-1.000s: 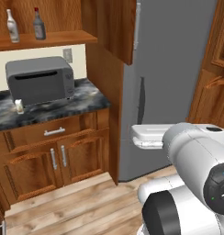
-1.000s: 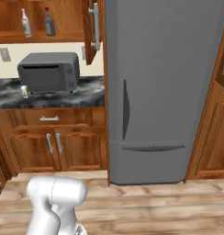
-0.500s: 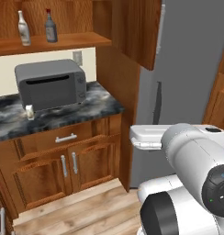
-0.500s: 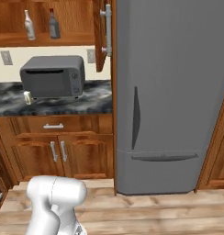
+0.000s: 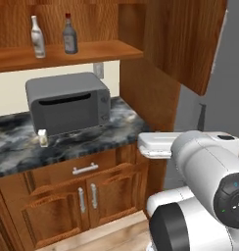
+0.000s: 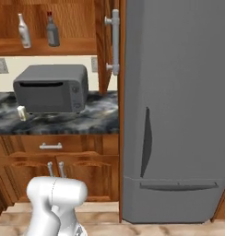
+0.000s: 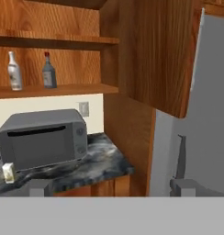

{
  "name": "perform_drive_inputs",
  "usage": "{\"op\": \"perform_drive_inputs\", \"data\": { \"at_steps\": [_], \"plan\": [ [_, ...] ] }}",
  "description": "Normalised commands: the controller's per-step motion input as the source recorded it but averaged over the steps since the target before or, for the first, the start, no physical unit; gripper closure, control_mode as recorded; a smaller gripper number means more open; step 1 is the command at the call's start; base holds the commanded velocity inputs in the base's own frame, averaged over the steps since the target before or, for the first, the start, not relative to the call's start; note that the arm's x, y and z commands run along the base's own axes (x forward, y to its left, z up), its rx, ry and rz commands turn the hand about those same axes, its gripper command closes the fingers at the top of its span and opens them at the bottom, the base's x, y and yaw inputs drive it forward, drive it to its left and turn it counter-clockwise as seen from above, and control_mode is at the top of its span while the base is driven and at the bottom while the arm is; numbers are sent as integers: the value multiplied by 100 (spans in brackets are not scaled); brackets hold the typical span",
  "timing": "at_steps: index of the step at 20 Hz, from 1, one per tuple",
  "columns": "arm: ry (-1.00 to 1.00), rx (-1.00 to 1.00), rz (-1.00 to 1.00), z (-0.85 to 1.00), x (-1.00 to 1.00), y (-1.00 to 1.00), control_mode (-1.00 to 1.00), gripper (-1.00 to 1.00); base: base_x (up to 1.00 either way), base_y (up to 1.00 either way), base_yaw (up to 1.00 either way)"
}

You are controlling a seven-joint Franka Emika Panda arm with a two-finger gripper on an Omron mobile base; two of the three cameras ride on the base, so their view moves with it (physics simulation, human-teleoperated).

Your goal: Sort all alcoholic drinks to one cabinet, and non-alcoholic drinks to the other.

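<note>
Marble counter (image 5: 13, 149) edge holds cream carton (image 5: 42, 138) beside microwave (image 5: 67, 103)

The cabinet (image 5: 82, 51) with the two bottles runs off the top and left edges of the left base view, so its full width cannot be told, and its open door (image 5: 185, 39) at the upper right is cut by the top edge. The labels on the white bottle (image 5: 37, 37) and the dark bottle (image 5: 69, 35) are too small to read, and so is the print on the small carton (image 5: 42, 138) on the counter (image 5: 67, 147). In the hand view the gripper (image 7: 111, 187) shows just two grey finger tips at the bottom, and the fridge (image 7: 210, 114) is cut by the right edge.
</note>
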Motion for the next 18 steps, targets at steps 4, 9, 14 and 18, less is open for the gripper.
{"op": "perform_drive_inputs", "data": {
  "at_steps": [4, 9, 14, 18],
  "plan": [
    [0, 0, 0, 0, 0, 0, 100, -100, 51, 32, 13],
    [0, 0, 0, 0, 0, 0, 100, -100, 35, 41, 11],
    [0, 0, 0, 0, 0, 0, 100, -100, 24, 50, 8],
    [0, 0, 0, 0, 0, 0, 100, -100, 31, 51, 7]
  ]
}}
